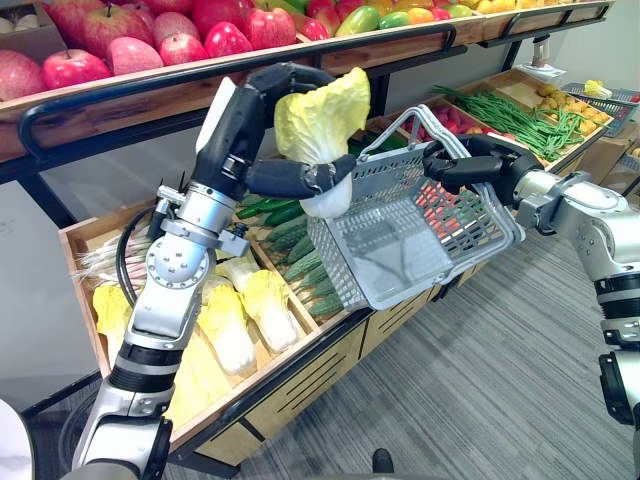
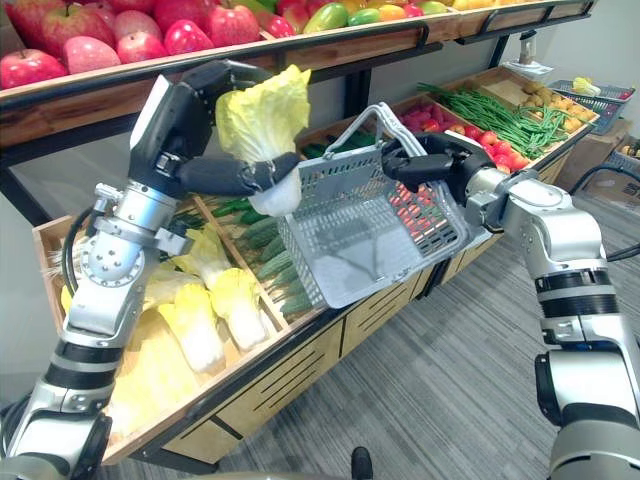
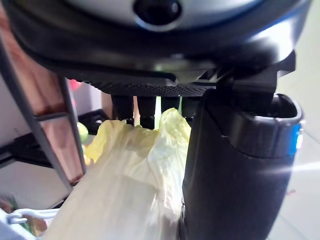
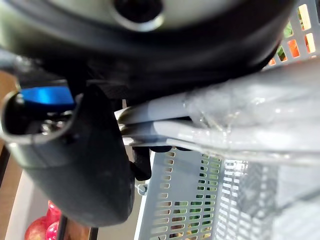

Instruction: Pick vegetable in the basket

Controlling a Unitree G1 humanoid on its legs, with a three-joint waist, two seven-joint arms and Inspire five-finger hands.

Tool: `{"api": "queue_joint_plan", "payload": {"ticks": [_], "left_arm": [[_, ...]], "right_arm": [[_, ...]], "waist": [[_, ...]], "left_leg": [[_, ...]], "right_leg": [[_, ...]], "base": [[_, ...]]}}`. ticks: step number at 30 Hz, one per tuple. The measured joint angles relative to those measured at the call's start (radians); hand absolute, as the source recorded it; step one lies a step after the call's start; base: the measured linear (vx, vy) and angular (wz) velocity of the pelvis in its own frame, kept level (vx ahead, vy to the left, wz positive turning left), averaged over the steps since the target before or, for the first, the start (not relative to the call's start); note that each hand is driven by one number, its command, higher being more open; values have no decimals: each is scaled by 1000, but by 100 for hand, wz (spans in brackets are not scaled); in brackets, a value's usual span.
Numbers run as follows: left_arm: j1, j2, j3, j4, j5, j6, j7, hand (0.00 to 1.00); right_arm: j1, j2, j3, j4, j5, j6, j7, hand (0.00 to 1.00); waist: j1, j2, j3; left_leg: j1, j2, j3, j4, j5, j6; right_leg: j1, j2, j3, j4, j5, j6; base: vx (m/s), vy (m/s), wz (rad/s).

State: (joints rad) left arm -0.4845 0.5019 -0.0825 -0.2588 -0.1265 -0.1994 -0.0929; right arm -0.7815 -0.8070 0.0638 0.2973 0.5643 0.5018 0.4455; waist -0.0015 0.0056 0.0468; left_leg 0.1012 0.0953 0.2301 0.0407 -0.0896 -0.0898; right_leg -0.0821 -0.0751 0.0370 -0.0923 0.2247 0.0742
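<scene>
Now | left hand [image 1: 243, 122] curled round cabbage [image 1: 322, 118], long axis upright, at left rim of basket [image 1: 400, 255] | right hand [image 1: 468, 160] clenched on handle [image 4: 240, 116]

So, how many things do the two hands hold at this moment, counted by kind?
cabbage: 1, pale yellow-green, held in the left hand beside the basket
basket: 1, grey, tilted, held by its handle in the right hand
Total: 2

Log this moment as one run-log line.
left hand: shut on cabbage, at basket rim | right hand: shut on basket handle, basket tilted | cabbage not yet in basket
</scene>
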Motion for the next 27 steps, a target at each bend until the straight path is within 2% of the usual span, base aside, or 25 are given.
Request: {"api": "queue_joint_plan", "payload": {"ticks": [5,8,16,27], "left_arm": [[0,-10,-69,-52,103,-76,7,0],[1,-21,-94,-53,152,-94,11,0],[38,-26,-165,-45,213,-97,13,0],[106,-51,-258,55,258,-95,-5,0]], "right_arm": [[48,22,1,-28,-14,0,14,0],[58,23,3,-29,-14,0,14,0],[61,24,3,-96,-13,0,30,0],[61,25,20,-211,24,11,18,0]], "waist": [[-1,12,-8],[-2,14,-9],[-8,14,-9],[-9,13,-9]], "left_leg": [[1,0,1,0,1,-1],[2,1,3,0,1,-1],[6,3,10,-5,1,-2],[21,2,37,-15,1,-3]], "right_leg": [[0,0,0,0,0,0],[0,1,1,0,0,0],[-3,5,10,0,0,0],[-5,11,32,0,2,3]], "base": [[-5,26,0],[-4,20,-1],[0,0,-2],[1,23,-6]]}}
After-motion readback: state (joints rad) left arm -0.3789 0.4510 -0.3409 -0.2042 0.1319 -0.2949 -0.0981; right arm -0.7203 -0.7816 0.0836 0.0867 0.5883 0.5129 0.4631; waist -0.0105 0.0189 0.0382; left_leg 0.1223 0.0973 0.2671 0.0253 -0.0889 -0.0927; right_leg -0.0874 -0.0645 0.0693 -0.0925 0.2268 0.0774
